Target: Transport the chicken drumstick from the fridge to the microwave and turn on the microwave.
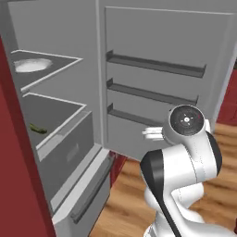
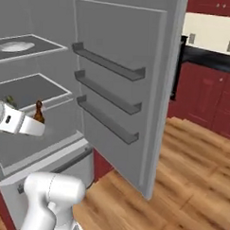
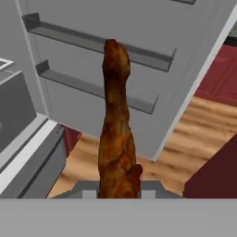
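The claw [image 3: 118,192] grips the chicken drumstick [image 3: 116,129] at its thicker end, the thin end pointing away toward the racks of the open door of the fridge [image 2: 122,93]. A small green vegetable [image 1: 38,128] lies on a fridge shelf [image 1: 55,115].

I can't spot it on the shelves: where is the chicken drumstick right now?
The chicken drumstick is in the gripper, outside the fridge, before its open door.
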Available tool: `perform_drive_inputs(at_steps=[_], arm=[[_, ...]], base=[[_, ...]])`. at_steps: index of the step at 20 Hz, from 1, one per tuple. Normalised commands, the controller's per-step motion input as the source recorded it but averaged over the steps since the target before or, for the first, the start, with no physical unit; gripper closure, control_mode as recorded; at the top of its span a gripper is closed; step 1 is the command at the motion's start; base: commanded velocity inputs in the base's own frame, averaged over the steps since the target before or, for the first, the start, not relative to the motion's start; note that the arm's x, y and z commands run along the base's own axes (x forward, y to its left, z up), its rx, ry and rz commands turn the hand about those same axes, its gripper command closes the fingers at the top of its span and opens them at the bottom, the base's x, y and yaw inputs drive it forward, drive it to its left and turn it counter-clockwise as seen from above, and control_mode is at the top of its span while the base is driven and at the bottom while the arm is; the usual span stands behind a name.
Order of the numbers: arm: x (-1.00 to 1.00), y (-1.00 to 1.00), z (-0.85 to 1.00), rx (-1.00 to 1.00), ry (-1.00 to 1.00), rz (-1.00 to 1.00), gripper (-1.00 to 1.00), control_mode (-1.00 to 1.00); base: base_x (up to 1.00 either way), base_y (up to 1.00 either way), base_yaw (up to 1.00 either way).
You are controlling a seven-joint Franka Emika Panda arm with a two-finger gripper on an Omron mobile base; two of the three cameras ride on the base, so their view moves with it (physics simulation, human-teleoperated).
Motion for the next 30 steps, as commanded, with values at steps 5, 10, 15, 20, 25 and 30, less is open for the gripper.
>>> perform_drive_inputs(at_steps=[5,10,15,20,25,30], arm=[[0.00,0.00,0.00,0.00,0.00,0.00,1.00,1.00],[0.00,0.00,0.00,0.00,0.00,0.00,1.00,1.00],[0.00,0.00,0.00,0.00,0.00,0.00,1.00,1.00],[0.00,0.00,0.00,0.00,0.00,0.00,1.00,1.00],[0.00,0.00,0.00,0.00,0.00,0.00,1.00,1.00],[0.00,0.00,0.00,0.00,0.00,0.00,1.00,1.00]], base=[[-0.69,0.15,-0.57],[-0.68,0.11,-0.57],[-0.68,0.07,-0.55],[-0.70,0.11,-0.55],[-0.71,0.14,-0.55],[-0.74,0.08,-0.50]])
